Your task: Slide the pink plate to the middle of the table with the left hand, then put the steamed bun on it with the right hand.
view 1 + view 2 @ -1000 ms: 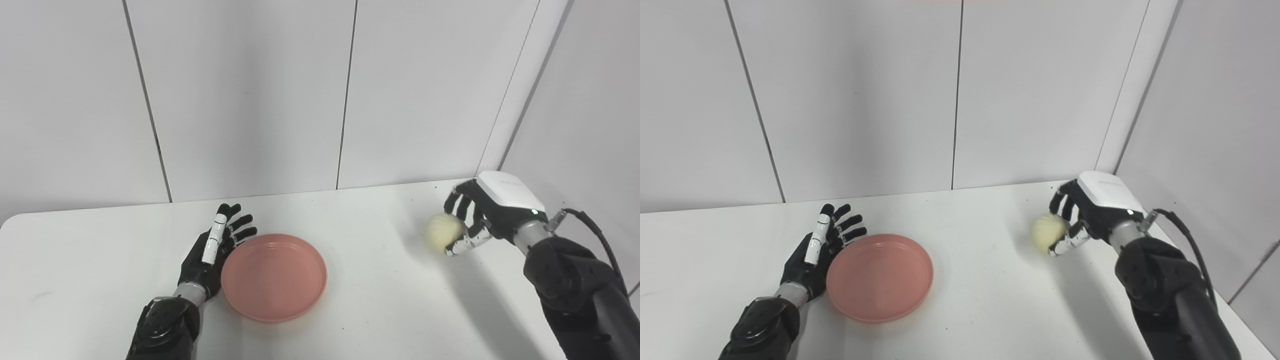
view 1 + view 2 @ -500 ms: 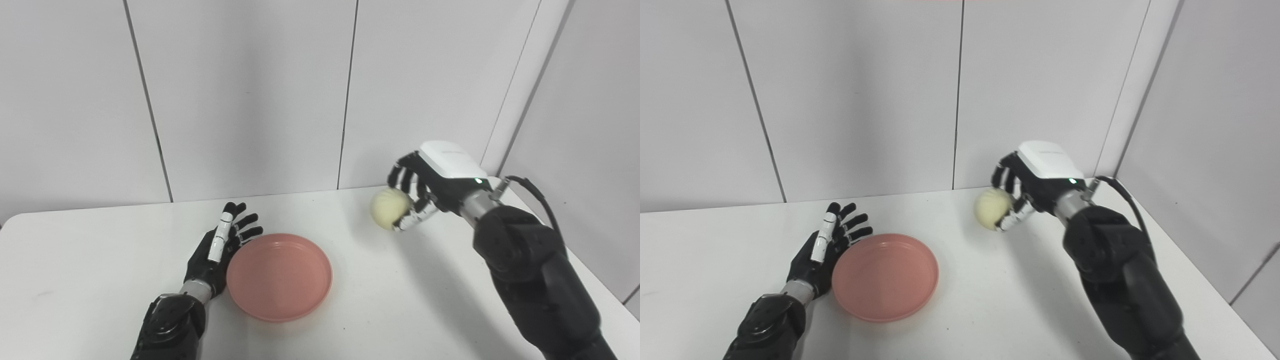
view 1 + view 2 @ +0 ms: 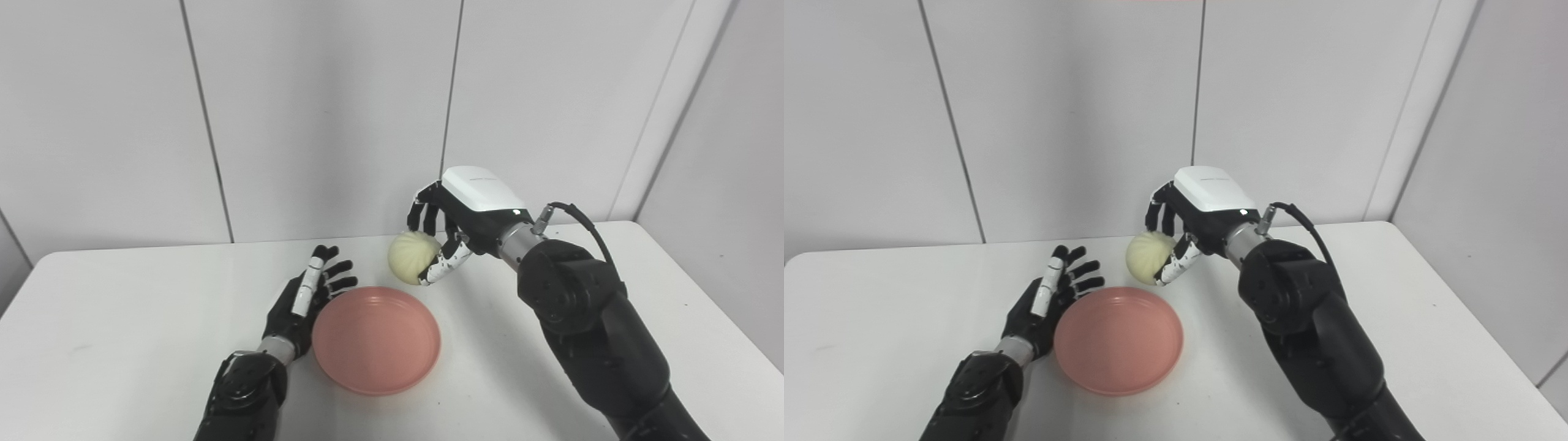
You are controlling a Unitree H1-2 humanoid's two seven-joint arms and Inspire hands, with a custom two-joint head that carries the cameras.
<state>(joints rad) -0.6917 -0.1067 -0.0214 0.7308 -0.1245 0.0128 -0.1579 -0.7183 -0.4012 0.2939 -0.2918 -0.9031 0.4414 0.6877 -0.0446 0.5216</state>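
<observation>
While the right hand (image 3: 456, 236) clasps the pale, pleated steamed bun (image 3: 414, 258), left hand (image 3: 303, 304) fingers spread — beside the pink plate (image 3: 375, 339).

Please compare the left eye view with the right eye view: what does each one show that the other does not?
Only the left eye view shows the table's far-left corner whole, with a darker wall strip beyond it.

Only the right eye view shows the dark seam in the wall past the table's right edge, and more of the side wall.

Both show the open left hand beside the plate, and the right hand holding the bun near the plate's far rim.
</observation>
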